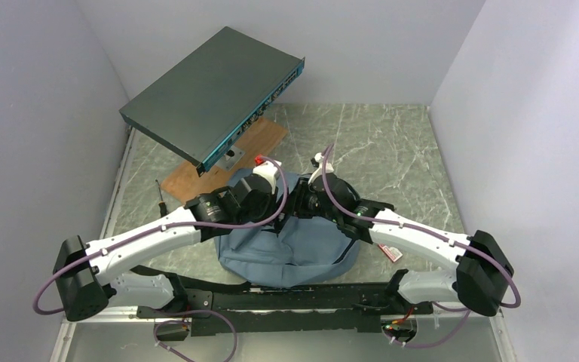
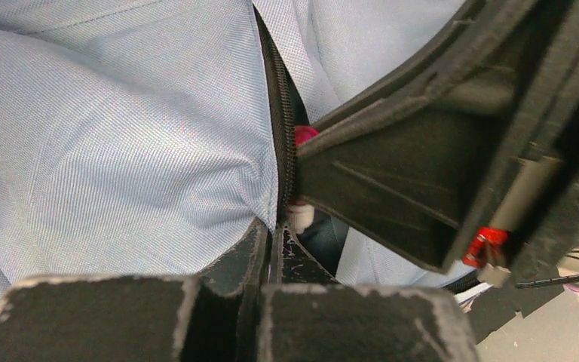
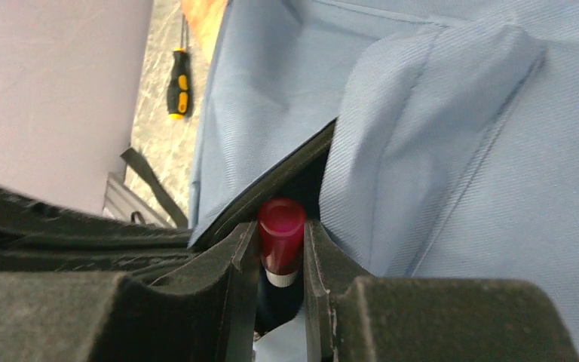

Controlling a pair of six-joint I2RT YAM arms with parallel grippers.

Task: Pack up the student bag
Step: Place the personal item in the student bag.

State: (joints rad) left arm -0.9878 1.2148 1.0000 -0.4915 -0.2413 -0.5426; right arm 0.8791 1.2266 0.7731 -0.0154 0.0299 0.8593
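Reaching over student bag (image 1: 309, 253) | left gripper (image 2: 273, 245) pinching zipper edge (image 2: 283, 151) | right gripper (image 3: 280, 253) clamping red-capped tube (image 3: 280, 226)

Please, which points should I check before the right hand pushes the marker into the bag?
1. Grip: the right hand is shut on the marker: ok.
2. Aim: the red cap points at the zipper gap of the bag: ok.
3. Width of the gap: cannot tell; it looks narrow.
4. Support: the left hand is shut beside the gap: ok; whether it pinches fabric: cannot tell.
5. Room between the two hands: cannot tell; they are very close.
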